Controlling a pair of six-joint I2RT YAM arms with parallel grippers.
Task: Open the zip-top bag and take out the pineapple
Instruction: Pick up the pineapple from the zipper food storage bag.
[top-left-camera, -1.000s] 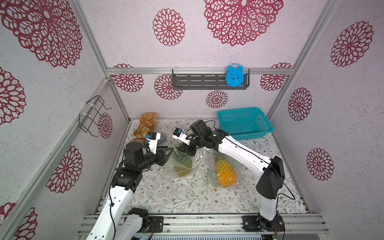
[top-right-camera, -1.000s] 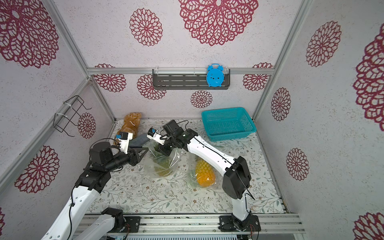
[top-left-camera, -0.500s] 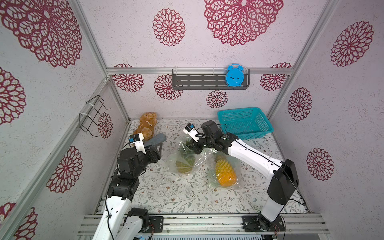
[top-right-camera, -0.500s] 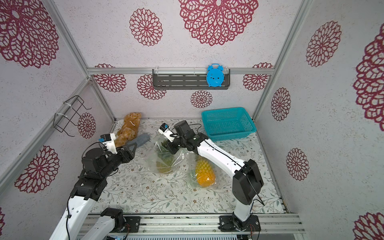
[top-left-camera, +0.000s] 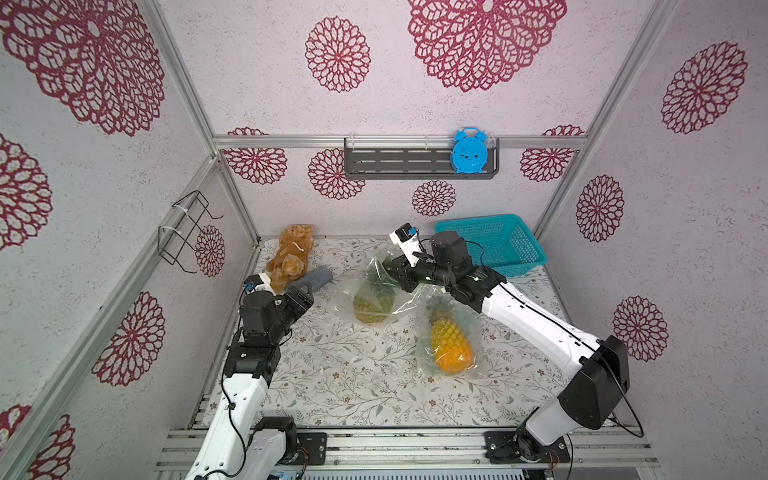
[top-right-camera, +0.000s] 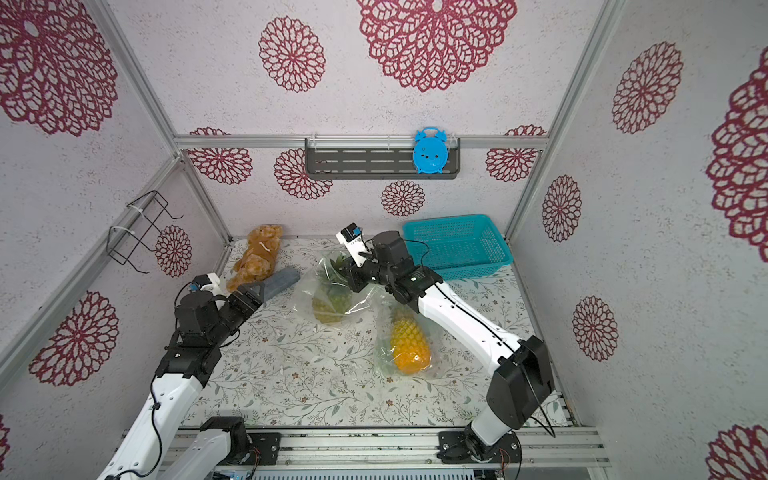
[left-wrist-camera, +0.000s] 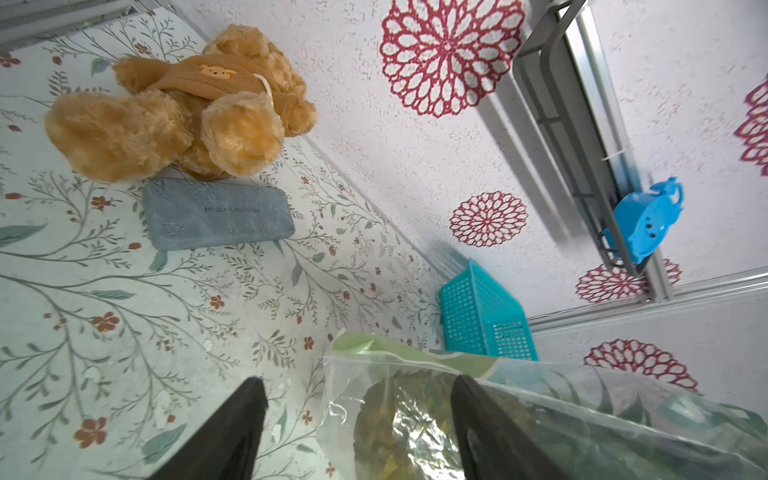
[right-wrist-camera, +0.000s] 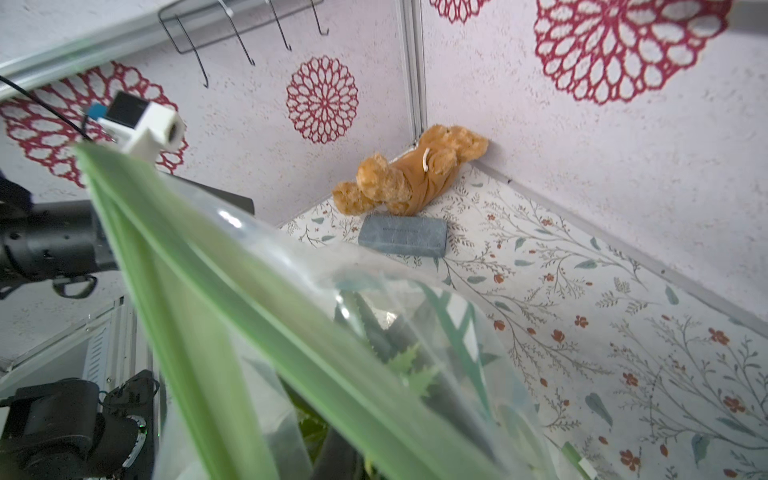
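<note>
A clear zip-top bag (top-left-camera: 374, 291) (top-right-camera: 332, 295) with a green zip strip (right-wrist-camera: 249, 299) stands mid-table, a greenish pineapple (top-left-camera: 370, 305) (top-right-camera: 328, 309) inside it. My right gripper (top-left-camera: 397, 276) (top-right-camera: 351, 276) is shut on the bag's top edge and holds it up; its fingers are mostly hidden behind the plastic in the right wrist view. My left gripper (top-left-camera: 305, 297) (top-right-camera: 249, 299) (left-wrist-camera: 356, 379) is open and empty, left of the bag and apart from it. The bag (left-wrist-camera: 415, 415) lies beyond its spread fingers (left-wrist-camera: 232, 436).
A second clear bag with a yellow pineapple (top-left-camera: 449, 345) (top-right-camera: 409, 345) lies to the front right. A teddy bear (top-left-camera: 291, 257) and a grey case (top-left-camera: 313, 279) sit back left. A teal basket (top-left-camera: 494, 245) stands back right. A wire rack (top-left-camera: 187, 232) hangs on the left wall.
My left gripper has opened wider and drawn back to the left. My right gripper has carried the bag's top edge to the right and toward the back.
</note>
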